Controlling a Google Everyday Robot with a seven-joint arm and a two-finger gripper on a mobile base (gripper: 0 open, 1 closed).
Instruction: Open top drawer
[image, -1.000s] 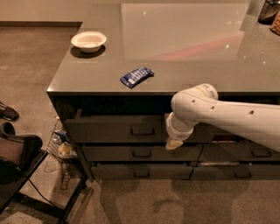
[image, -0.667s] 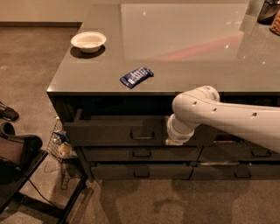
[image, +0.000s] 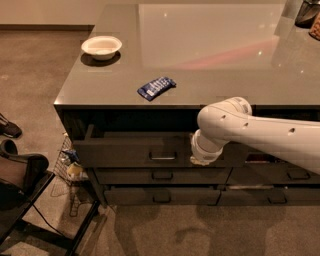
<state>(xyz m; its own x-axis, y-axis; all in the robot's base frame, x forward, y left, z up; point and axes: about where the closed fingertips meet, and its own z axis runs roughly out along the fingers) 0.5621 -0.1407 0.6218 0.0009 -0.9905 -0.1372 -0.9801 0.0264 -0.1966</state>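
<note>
The top drawer (image: 130, 152) is a wide dark-grey drawer under the counter's left half. It stands pulled out a short way, with its left side wall showing. Its small rectangular handle (image: 162, 156) is at the centre of the front. My white arm reaches in from the right. My gripper (image: 201, 160) is at the arm's end, down against the drawer front just right of the handle, and the wrist hides most of it. The drawer's inside is hidden from here.
A white bowl (image: 101, 47) and a blue packet (image: 156, 87) lie on the grey countertop (image: 210, 45). Two shallower drawers (image: 162, 175) sit below, and another stack (image: 295, 174) to the right. A wire basket (image: 70, 167) and a black stand (image: 30, 200) are on the floor at left.
The top drawer's front has come a little farther out toward the camera. My arm's end has barely moved.
</note>
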